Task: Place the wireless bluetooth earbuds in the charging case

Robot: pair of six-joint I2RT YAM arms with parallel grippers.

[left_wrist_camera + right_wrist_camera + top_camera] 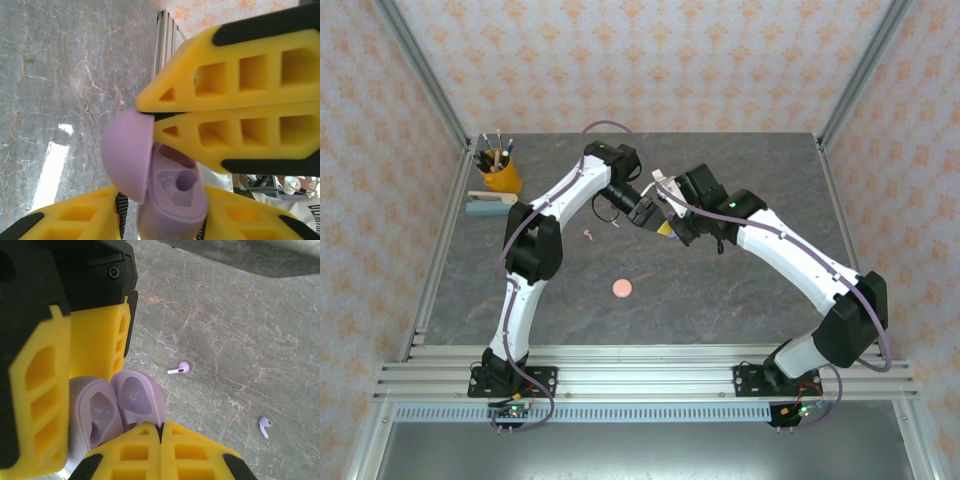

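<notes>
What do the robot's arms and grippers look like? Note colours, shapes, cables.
The left arm and right arm have white links, black joints and purple cables running along them. A green light shows on the right arm. The left gripper and right gripper carry yellow wedge-shaped fingers with square cut-outs and black trim.

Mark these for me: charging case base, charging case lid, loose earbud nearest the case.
charging case base (172, 200), left wrist view, inner face below the well.
charging case lid (125, 150), left wrist view, domed outer shell.
loose earbud (178, 369), right wrist view, middle of its body.
</notes>
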